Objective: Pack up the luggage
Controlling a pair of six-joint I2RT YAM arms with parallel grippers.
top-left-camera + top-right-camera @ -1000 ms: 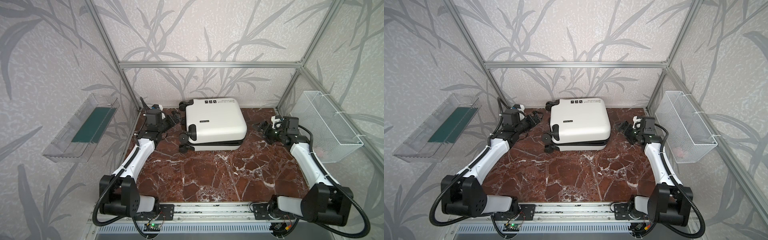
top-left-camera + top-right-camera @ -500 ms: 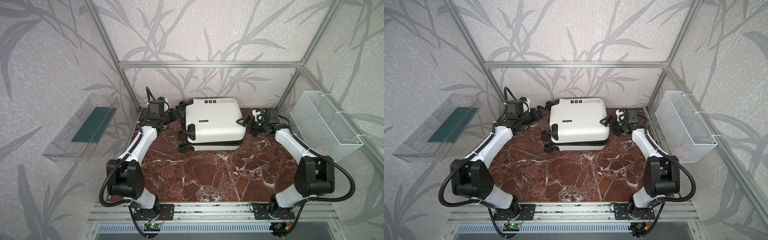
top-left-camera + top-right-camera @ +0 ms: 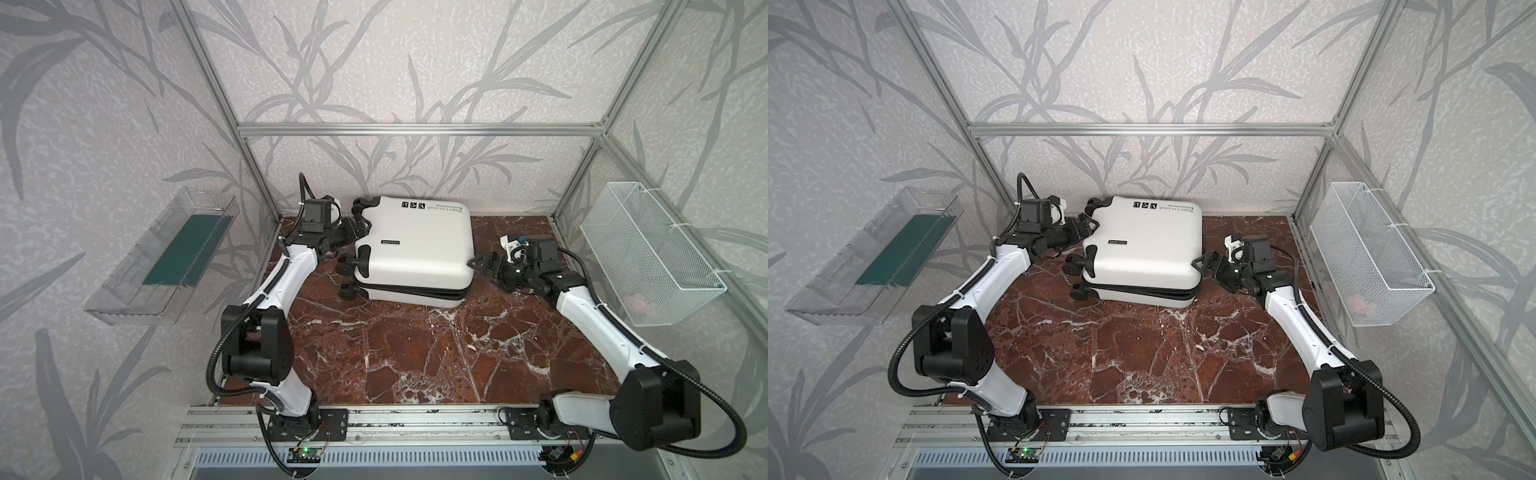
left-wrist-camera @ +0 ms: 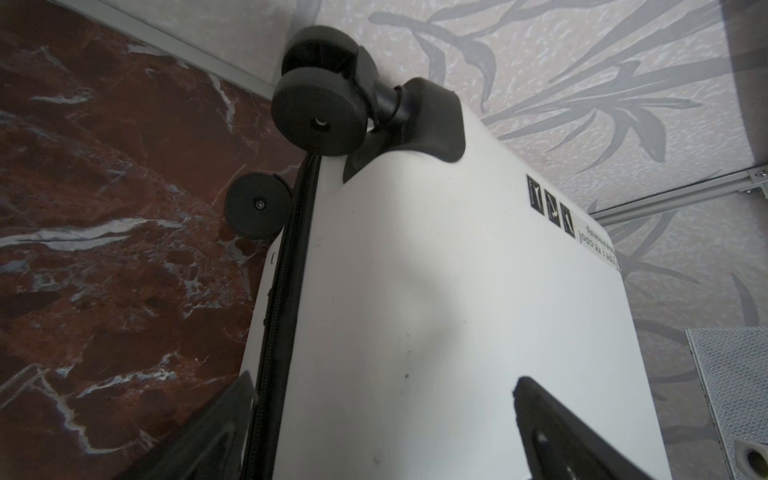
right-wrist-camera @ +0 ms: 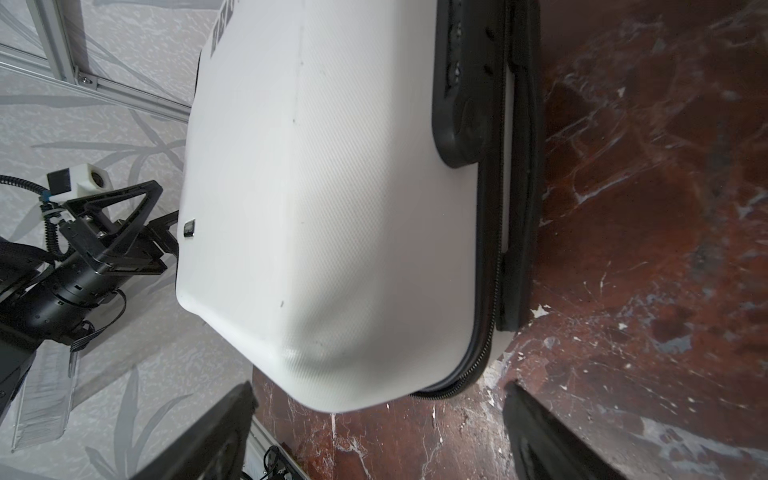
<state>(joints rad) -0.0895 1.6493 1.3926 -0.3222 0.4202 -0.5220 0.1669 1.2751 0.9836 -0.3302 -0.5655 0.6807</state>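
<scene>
In both top views the luggage lies flat on its broad face at the back of the marble table, lid down, with an arm at each end. The left gripper noses in at the wheeled end, between two of the wheels. The right gripper is at the opposite end, its tips just off the near corner. Both look spread wide, pinching nothing.

From the left wrist, the left gripper has its fingers far apart, and the white shell fills the gap between them. I cannot tell whether either pad touches. The zipper runs on ahead past one fingertip, and further ahead one of the wheels sits on its swivel stem.

From the right wrist, the right gripper is splayed the same way. The rounded corner of the shell stands just ahead of the fingertips, not yet between them. Beyond it the zipper follows the seam, with a black handle fitting further on.

The shell looks stiff and smooth, so I'd expect pads to slide on its broad faces, and the case is far too wide to span. It is probably light if empty, but bulky. The swivelling wheels would make a poor hold. The lip along the seam, a zipper pull or the handle look like better places to take hold, with one hand steadying the lower half while the other lifts. I can't make out whether it is zipped all the way round.
</scene>
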